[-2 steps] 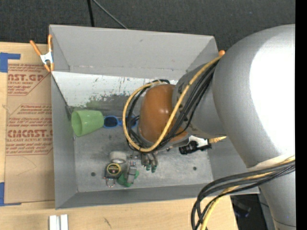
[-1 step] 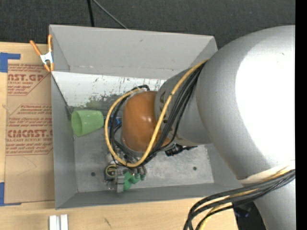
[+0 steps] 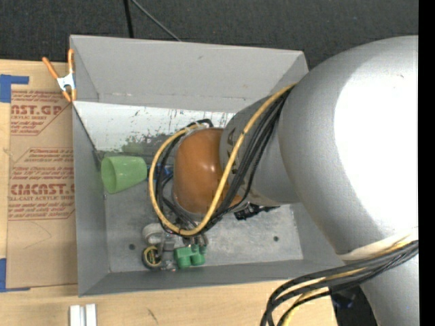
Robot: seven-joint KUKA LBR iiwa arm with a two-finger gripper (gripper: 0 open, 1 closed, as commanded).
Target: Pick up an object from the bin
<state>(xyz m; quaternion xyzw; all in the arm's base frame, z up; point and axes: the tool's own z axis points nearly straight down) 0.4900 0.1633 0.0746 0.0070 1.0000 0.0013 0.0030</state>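
- a small green blocky piece (image 3: 189, 256) lies on the floor of the grey bin (image 3: 187, 54), by the near wall, just beside the gripper (image 3: 162, 247).
- the gripper is low over the floor; spread or pressed together cannot be told.
- a pale green cup (image 3: 124, 173) lies on its side by the left wall, apart.

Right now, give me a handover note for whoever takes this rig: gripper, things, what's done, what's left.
Gripper: low in the bin's near-left part, by a small green piece and a yellow-and-black ring; whether it holds anything is hidden.
Light green cup: on its side by the left wall, apart from the gripper.
Done: arm is in the bin.
Left: lift one thing out.
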